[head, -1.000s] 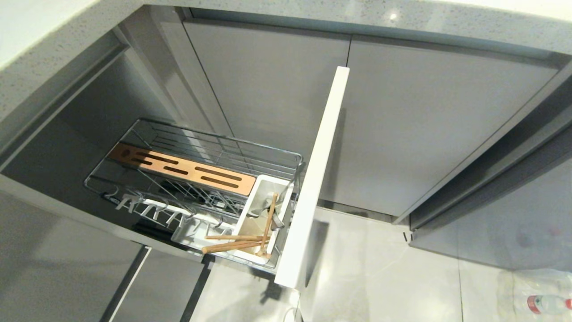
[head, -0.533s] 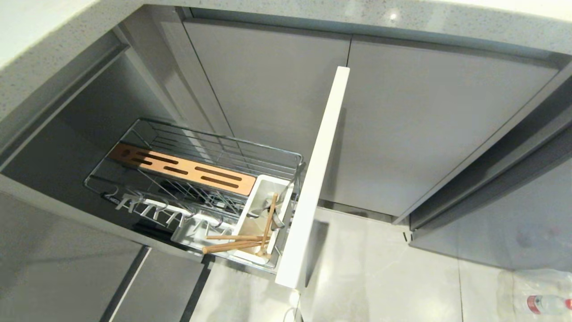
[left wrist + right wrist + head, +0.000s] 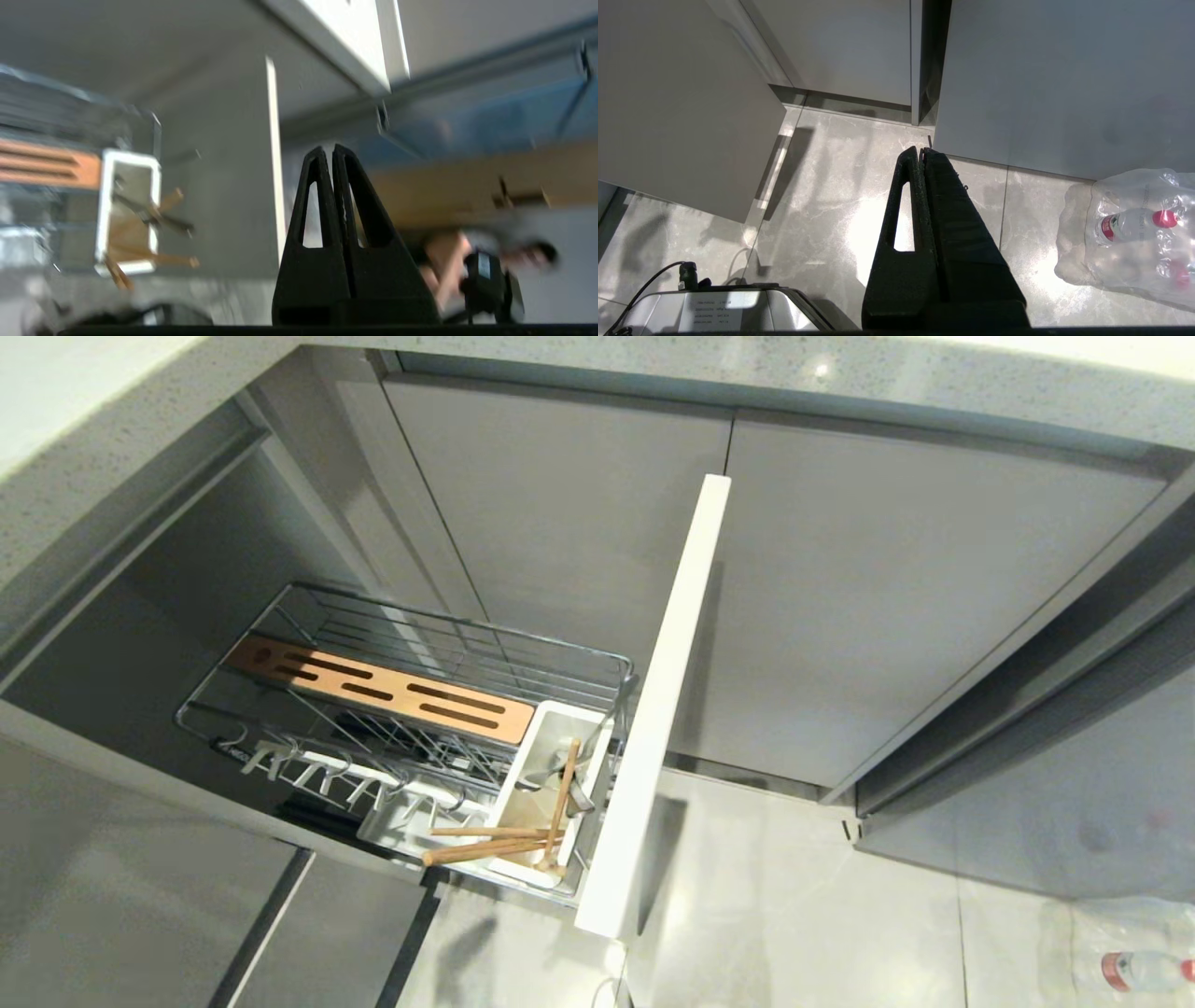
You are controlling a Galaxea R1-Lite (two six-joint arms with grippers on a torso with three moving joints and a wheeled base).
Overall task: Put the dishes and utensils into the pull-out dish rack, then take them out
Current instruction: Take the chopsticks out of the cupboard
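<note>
Left gripper (image 3: 332, 151) is closed and empty, off the rack's cabinet front. Chopsticks (image 3: 490, 845) sit in the caddy (image 3: 532, 761) at the pull-out dish rack's (image 3: 280, 616) five o'clock corner. Unloading seems underway; next, open and reach for them.

Pulled-out chrome dish rack (image 3: 411, 700), chopsticks (image 3: 490, 845) in caddy (white)

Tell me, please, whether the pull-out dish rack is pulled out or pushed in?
Pulled out. The pull-out dish rack stands clear of the cabinet, its white front away from the neighbouring doors, chopsticks in its caddy.
</note>
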